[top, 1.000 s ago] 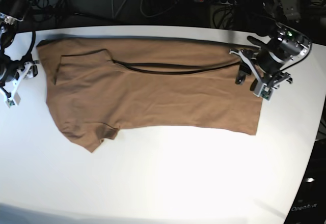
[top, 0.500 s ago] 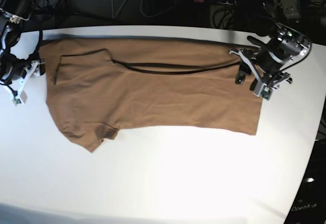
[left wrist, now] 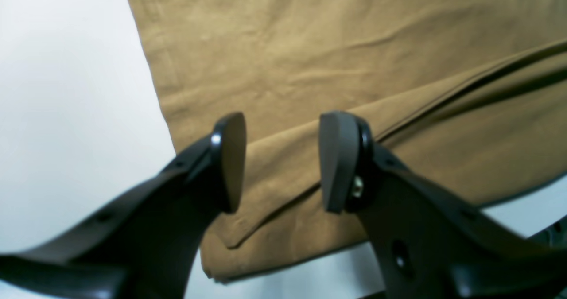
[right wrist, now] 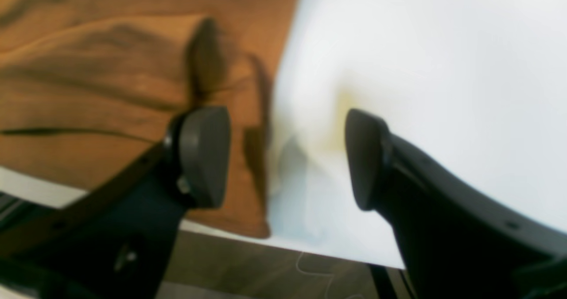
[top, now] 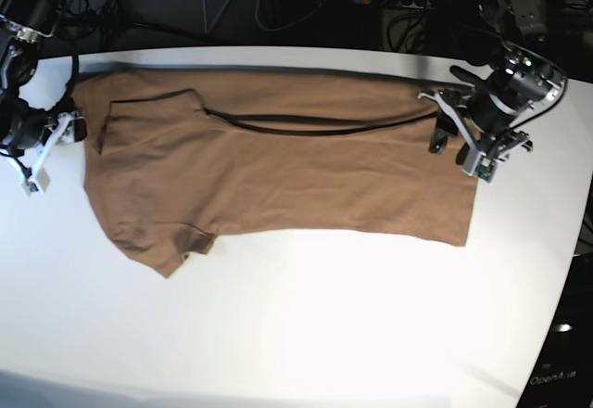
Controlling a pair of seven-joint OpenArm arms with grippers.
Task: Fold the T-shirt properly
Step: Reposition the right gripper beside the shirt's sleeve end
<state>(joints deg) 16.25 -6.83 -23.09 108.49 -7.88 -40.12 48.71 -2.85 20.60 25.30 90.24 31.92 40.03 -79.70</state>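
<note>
I see the T-shirt (top: pixel 278 167) lying flat across the upper half of the white surface (top: pixel 324 334) in the base view, its far long edge folded toward the middle. The left end effector (left wrist: pixel 282 161), at the right of the base frame, hovers over the folded hem corner with its jaws parted, gripping nothing. The right end effector (right wrist: pixel 288 157), at the far left, is spread wide at the shirt's sleeve-side edge, holding no cloth.

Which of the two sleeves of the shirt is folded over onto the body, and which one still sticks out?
On the T-shirt, the far sleeve lies folded onto the body. The near sleeve still sticks out toward the table's front.
</note>
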